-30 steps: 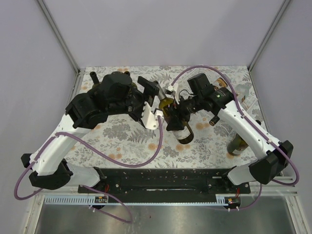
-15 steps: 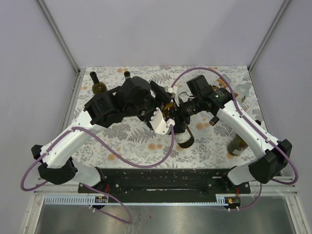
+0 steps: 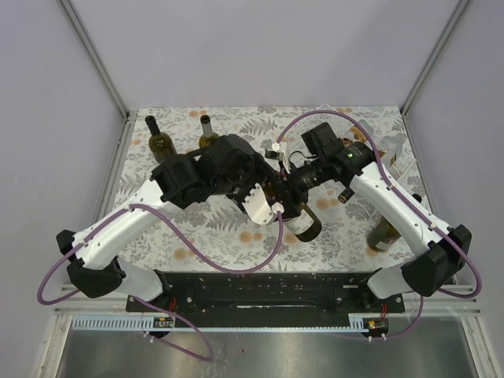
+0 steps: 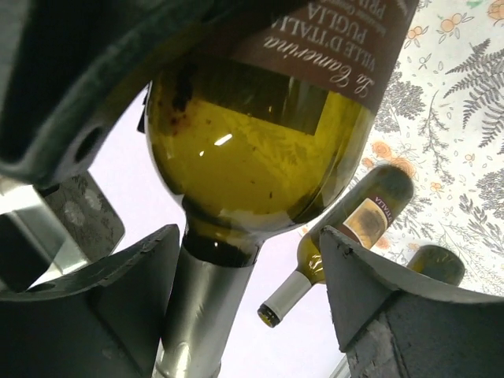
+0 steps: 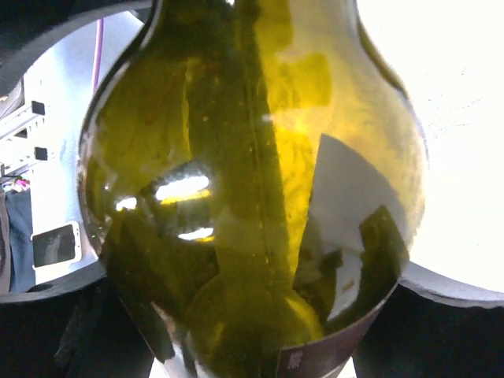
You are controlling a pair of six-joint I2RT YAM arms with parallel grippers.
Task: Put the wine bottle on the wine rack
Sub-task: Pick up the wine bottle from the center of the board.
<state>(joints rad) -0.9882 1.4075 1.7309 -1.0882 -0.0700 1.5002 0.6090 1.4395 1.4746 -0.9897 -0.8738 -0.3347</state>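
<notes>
The wine bottle (image 3: 299, 220), olive green with a dark label, hangs tilted above the middle of the table. My right gripper (image 3: 305, 186) is shut on its body; in the right wrist view the glass (image 5: 252, 197) fills the space between both fingers. My left gripper (image 4: 248, 244) is open around the bottle's foil neck (image 4: 197, 315). Its left finger (image 4: 118, 283) lies against the neck, while the right finger (image 4: 370, 291) stands well clear. The clear wine rack (image 3: 391, 153) stands at the back right, partly hidden by the right arm.
Two green bottles (image 3: 160, 138) (image 3: 207, 132) stand upright at the back left. Another bottle (image 3: 383, 234) stands near the right edge. A bottle (image 3: 361, 134) rests by the rack. The tabletop has a floral cloth (image 3: 213, 228) and grey walls on three sides.
My left arm has moved down at the bottle's neck and its jaws have narrowed around it. The bottle, still in the right gripper, has dropped slightly toward the near side.
</notes>
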